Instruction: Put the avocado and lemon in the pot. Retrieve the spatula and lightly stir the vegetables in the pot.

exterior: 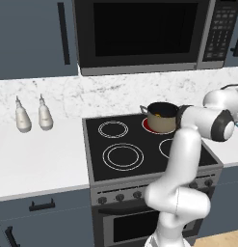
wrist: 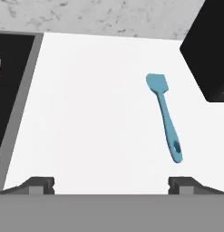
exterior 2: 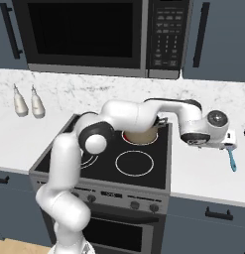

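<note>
The slim teal plastic spatula (wrist: 165,116) lies to the right of the wide, empty gripper (wrist: 111,183), whose descent may miss it sideways

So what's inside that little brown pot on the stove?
The small tan-brown pot has a dark inside with a small yellow-orange speck showing, probably fruit. Its rim hides the bottom, and in the right base view the arm covers it.
</note>
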Controlling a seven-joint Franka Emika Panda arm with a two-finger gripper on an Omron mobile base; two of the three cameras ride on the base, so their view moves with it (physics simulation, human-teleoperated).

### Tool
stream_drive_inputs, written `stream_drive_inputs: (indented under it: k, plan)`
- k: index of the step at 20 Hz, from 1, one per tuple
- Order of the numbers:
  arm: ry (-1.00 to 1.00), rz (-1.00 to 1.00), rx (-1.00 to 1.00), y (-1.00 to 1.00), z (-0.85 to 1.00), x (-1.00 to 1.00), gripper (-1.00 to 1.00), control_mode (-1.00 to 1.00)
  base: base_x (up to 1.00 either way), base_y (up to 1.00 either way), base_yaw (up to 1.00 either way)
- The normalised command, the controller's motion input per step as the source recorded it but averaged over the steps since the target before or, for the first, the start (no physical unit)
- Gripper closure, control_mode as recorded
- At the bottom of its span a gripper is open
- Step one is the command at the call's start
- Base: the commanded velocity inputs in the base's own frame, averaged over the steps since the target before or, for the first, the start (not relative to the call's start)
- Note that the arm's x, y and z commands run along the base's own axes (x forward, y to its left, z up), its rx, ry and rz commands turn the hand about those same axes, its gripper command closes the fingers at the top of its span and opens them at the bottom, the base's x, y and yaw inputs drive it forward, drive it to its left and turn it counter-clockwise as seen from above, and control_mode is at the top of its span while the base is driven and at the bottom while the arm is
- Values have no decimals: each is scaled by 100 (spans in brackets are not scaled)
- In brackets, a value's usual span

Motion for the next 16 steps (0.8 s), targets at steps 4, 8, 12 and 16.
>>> stream_drive_inputs:
  k: [4, 8, 12, 16]
  plan:
    - [5, 0, -15, 0, -8, -26, -100, -100, 0, 0, 0]
    - [12, 0, 7, -3, 20, 0, -100, -100, 0, 0, 0]
    - [2, 0, 18, 17, 6, 0, -100, -100, 0, 0, 0]
    - [0, 0, 14, 37, 0, 0, -100, -100, 0, 0, 0]
